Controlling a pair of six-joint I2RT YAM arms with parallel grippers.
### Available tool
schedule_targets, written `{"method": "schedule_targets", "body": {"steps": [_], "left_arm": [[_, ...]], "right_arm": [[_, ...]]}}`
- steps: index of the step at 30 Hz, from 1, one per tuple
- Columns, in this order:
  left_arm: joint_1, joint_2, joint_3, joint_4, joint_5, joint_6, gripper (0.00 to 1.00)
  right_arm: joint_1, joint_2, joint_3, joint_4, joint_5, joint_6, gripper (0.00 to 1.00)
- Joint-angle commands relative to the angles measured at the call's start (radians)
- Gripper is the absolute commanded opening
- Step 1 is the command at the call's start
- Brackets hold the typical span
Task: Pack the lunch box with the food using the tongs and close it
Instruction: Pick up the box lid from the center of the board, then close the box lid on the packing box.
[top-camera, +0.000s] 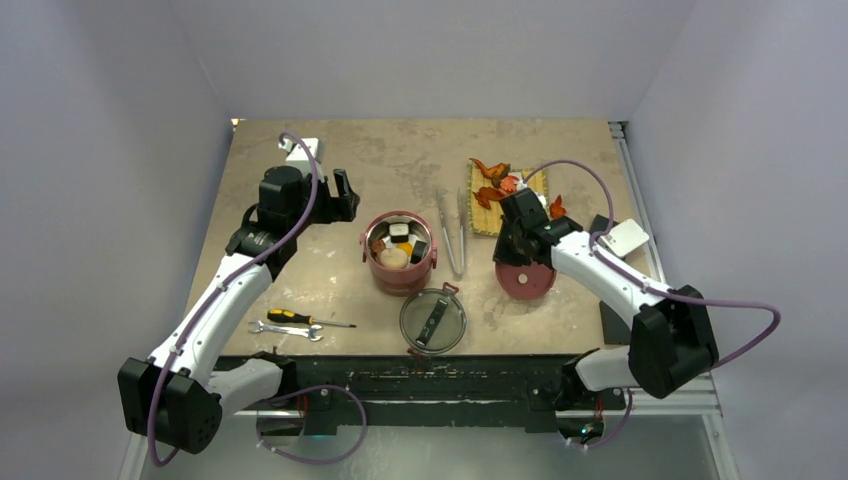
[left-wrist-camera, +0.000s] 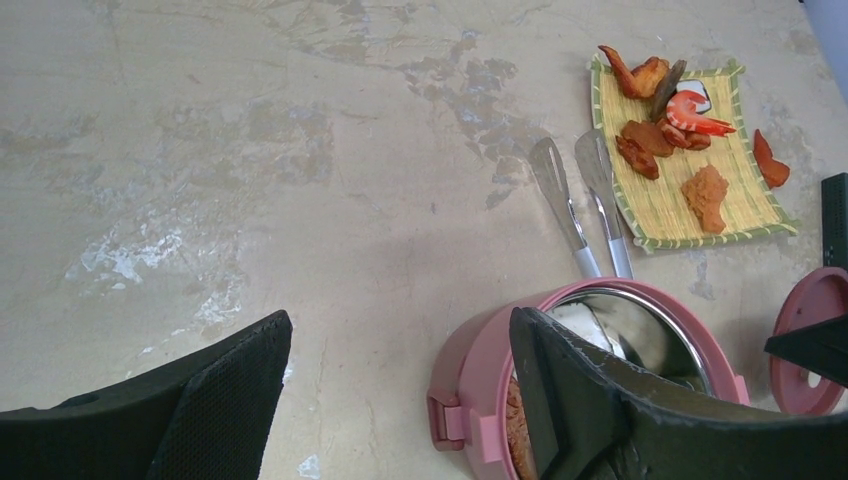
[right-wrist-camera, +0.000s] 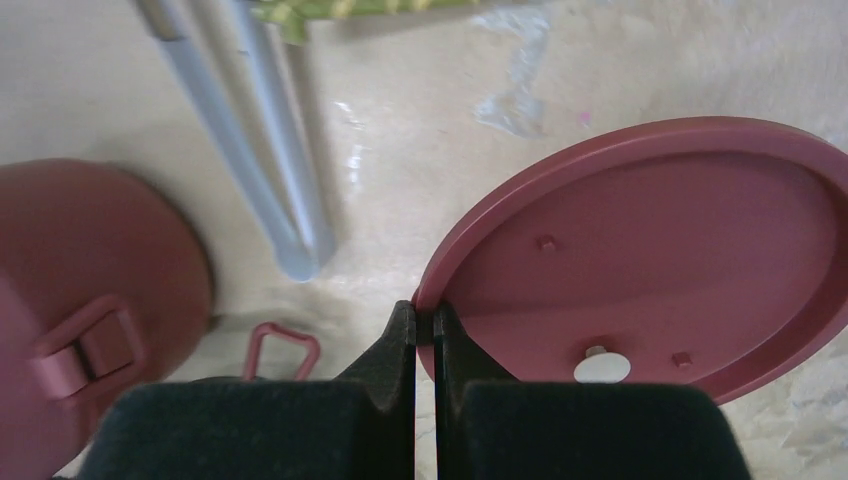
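Observation:
The lunch box (top-camera: 400, 268) is one dusty-red bowl at the table's middle with several food pieces (top-camera: 397, 245) in its steel inside. My right gripper (right-wrist-camera: 425, 315) is shut on the rim of a flat red disc lid (right-wrist-camera: 650, 250), which is held up in the air, right of the bowl (top-camera: 525, 282) and tongs. The silver tongs (top-camera: 453, 230) lie on the table between bowl and mat, untouched. More food (left-wrist-camera: 705, 195) sits on the yellow woven mat (left-wrist-camera: 670, 215). My left gripper (left-wrist-camera: 398, 330) is open, its fingers high above the table behind and left of the bowl, holding nothing.
The dark see-through top lid (top-camera: 433, 320) lies in front of the bowl. A black-and-orange screwdriver (top-camera: 300, 318) and a small wrench (top-camera: 285, 329) lie near the left arm. One orange piece (top-camera: 557, 207) rests off the mat's right edge.

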Motion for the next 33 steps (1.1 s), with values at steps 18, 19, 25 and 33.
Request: {"method": "schedule_targets", "body": {"steps": [18,19,25,33], "left_arm": [[0.058,-0.040,-0.009,0.009,-0.144,0.011,0.79],[0.059,-0.039,-0.007,0.008,-0.144,0.011,0.79],[0.064,-0.051,-0.009,0.007,-0.152,0.005,0.79],[0.081,-0.058,-0.007,0.005,-0.155,0.002,0.79]], "right_arm": [[0.268,0.160,0.759,-0.190,-0.364,-0.342,0.00],[0.302,0.197,0.808,-0.214,-0.359,-0.353,0.00],[0.427,0.369,0.966,-0.270,-0.313,-0.379,0.00],[0.473,0.482,1.030,-0.324,-0.326,-0.385,0.00]]}}
